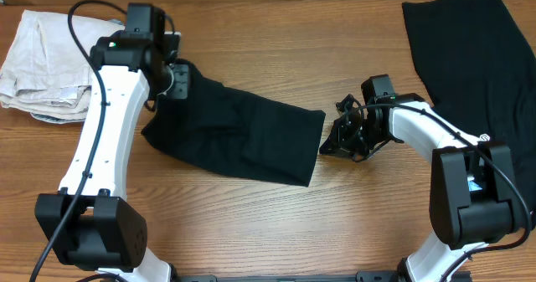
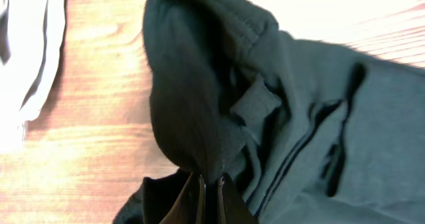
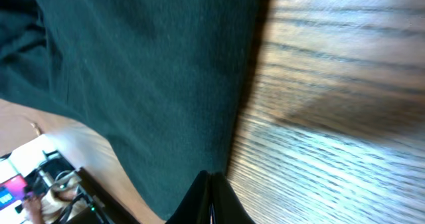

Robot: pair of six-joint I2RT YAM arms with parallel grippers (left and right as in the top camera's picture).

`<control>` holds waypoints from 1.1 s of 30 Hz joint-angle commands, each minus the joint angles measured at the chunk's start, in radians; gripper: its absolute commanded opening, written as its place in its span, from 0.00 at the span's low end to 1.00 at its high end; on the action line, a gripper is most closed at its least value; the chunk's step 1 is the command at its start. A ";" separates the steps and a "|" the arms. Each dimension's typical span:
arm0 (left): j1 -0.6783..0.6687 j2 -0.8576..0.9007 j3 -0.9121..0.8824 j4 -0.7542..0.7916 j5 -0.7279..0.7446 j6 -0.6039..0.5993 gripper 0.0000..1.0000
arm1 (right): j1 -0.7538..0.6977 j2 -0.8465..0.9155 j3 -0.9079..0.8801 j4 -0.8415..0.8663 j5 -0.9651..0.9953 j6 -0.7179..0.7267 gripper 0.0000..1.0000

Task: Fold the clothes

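- Left hand (image 2: 210, 185) is pinched tight on the black T-shirt (image 1: 239, 135), which is stretched out mid-tabletop (image 1: 251, 223).
- Right hand (image 3: 211, 187) has its fingers together at the shirt's right edge; whether it has cloth, I cannot tell.
- The shirt is folded into a long strip, and a second black garment (image 1: 477, 56) waits far right.

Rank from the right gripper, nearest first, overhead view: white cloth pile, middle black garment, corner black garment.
1. Middle black garment: its edge beside the right gripper.
2. Corner black garment: far right corner.
3. White cloth pile: far left corner.
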 commanded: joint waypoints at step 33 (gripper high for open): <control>-0.599 0.024 0.088 0.085 0.136 -0.082 0.04 | -0.388 -0.154 0.732 -0.409 -0.052 -0.013 0.04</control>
